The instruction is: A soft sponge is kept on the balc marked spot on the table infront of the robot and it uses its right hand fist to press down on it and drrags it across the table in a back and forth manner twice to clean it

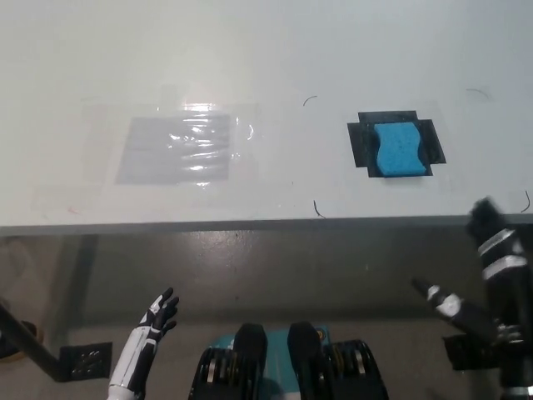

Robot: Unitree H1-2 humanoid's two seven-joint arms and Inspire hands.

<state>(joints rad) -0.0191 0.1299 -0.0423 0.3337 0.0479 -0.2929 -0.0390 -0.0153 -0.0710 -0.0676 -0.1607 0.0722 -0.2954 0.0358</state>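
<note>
**Pre-contact: wiping not yet started**

Resting low at lower left, below table edge: white left hand (158, 315), fingers spread, gripping nothing. Reflecting glare left of centre on the white table (275, 50): clear plastic film patch (176, 148), not involved. Sitting right of centre on the black taped marker (396, 140): blue waisted soft sponge (396, 150), flat, long axis running near-to-far, slightly off square with the tape. Raised at right, tip overlapping table edge and well apart from sponge: black right hand (487, 275), fingers extended, no fist formed. Judging next: clenching fist, reaching over edge, pressing down on sponge top before dragging.
</note>
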